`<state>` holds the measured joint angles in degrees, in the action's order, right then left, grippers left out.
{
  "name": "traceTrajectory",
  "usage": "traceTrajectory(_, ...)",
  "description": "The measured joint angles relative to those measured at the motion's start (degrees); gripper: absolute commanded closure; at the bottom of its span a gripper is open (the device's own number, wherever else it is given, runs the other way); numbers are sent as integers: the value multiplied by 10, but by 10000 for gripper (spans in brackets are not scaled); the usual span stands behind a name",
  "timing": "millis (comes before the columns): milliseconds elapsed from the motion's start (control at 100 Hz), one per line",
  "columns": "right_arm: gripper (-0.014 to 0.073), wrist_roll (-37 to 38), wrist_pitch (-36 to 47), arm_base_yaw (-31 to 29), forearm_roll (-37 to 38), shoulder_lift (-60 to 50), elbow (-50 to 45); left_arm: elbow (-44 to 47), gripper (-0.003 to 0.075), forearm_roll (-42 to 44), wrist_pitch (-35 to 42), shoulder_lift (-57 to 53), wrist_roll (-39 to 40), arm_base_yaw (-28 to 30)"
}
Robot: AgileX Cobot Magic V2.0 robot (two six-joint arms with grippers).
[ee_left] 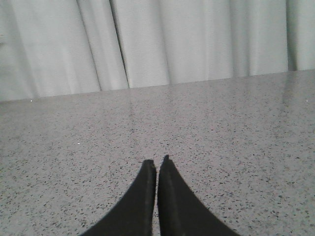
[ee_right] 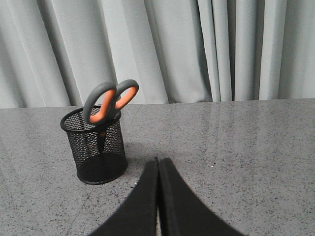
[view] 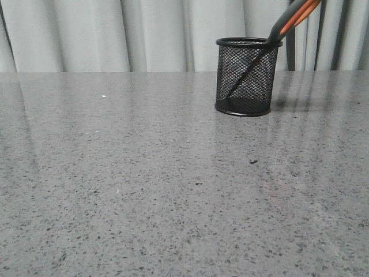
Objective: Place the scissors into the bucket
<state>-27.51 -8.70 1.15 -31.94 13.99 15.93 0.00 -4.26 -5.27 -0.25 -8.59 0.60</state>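
We see the scissors standing blades-down in the bucket, handles leaning out over its rim. The bucket sits upright on the grey speckled worktop, near its far edge, right of middle. Left gripper fingers together, holding nothing. Right gripper fingers together too, apart from the bucket.

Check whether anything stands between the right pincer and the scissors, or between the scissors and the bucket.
Nothing visible does. The scissors already stand blades-down inside the bucket, handles leaning over its rim. Only bare table lies between the shut right pincer and the bucket.
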Motion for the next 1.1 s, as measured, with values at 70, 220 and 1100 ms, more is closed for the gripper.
traceTrajectory(70, 664, 0, 0, 0, 0, 0, 0, 0, 741, 0, 0, 0, 0, 0)
traceTrajectory(220, 664, 0, 4, 0, 16, 0, -2, 0, 741, 0, 0, 0, 0, 0)
traceTrajectory(1100, 664, 187, -3, -20, 302, -144, -166, 0, 741, 0, 0, 0, 0, 0)
